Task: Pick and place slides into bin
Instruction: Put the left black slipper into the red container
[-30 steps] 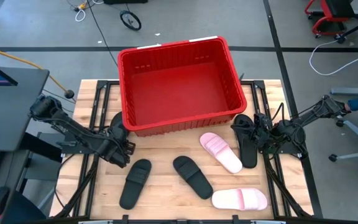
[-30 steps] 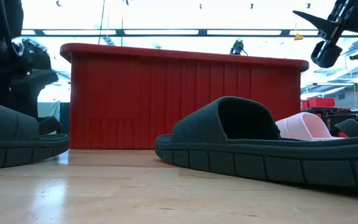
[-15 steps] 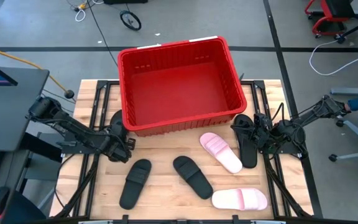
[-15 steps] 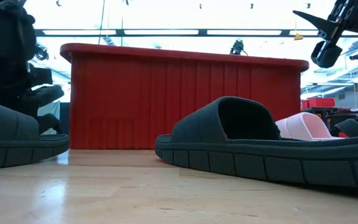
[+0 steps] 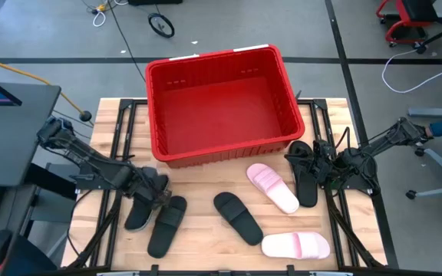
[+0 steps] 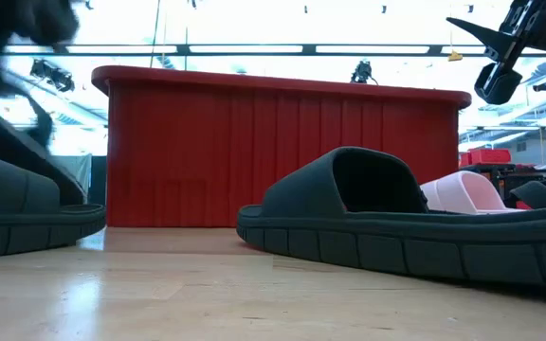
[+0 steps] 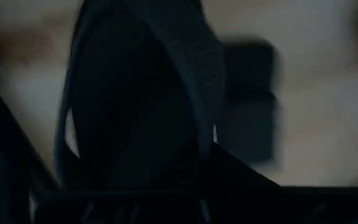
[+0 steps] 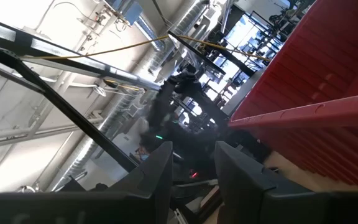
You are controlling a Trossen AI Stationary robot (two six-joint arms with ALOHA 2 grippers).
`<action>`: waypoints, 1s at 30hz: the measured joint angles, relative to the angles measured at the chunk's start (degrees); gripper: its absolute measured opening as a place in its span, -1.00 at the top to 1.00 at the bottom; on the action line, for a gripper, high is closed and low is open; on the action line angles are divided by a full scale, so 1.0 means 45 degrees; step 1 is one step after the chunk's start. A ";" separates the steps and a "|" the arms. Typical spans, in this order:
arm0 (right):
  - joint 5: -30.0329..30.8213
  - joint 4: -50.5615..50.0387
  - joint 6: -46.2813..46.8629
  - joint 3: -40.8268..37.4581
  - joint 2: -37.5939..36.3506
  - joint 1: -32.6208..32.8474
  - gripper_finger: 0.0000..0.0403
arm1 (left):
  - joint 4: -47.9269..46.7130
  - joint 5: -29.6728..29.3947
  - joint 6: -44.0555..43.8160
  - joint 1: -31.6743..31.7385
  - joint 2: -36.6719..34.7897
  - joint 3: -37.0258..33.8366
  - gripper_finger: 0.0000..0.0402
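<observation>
The red bin (image 5: 229, 151) stands at the table's far middle, with nothing showing inside it. My left gripper (image 5: 158, 188) is near the bin's left near corner, shut on a black slide (image 5: 139, 208). Another black slide (image 5: 167, 225) lies right beside that one. A third black slide (image 5: 238, 218) and two pink slides (image 5: 272, 186) (image 5: 296, 245) lie sole down on the table. My right gripper (image 5: 318, 165) hovers open above a fourth black slide (image 5: 306, 172) at the bin's right near corner; nothing shows between its fingers (image 8: 160, 168). My left gripper holds the black slide near the end toward the bin (image 5: 152, 193), coming from the table's left. The rest of the slide reaches toward the near edge. The left wrist view shows the slide (image 7: 166, 74) close up but blurred, so the part and the hold cannot be told.
The bin's near wall (image 6: 282, 152) rises high behind the slides. Black frame rails run along both table sides. Bare wood lies between the middle black slide (image 6: 387, 223) and the near edge. A person's arm shows at the far right, off the table.
My left gripper has shut on the black slide that lay by the bin's left near corner. It has then swung toward the near edge with it. That slide now lies alongside the other black slide on the left. My right gripper has kept still.
</observation>
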 joint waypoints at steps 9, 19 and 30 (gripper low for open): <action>0.0000 0.0002 0.0001 0.0000 0.0002 0.0000 0.37 | 0.0334 -0.2828 0.1116 -0.1504 0.0487 0.6291 0.96; 0.0888 0.0000 -0.0367 0.0000 -0.0003 0.0000 0.37 | -0.1438 -0.9474 0.8751 0.2364 0.2020 1.0714 0.97; 0.0889 -0.0064 -0.0269 0.0000 -0.0003 0.0000 0.37 | -0.0548 -0.8267 1.1722 1.0068 0.2805 0.8045 0.96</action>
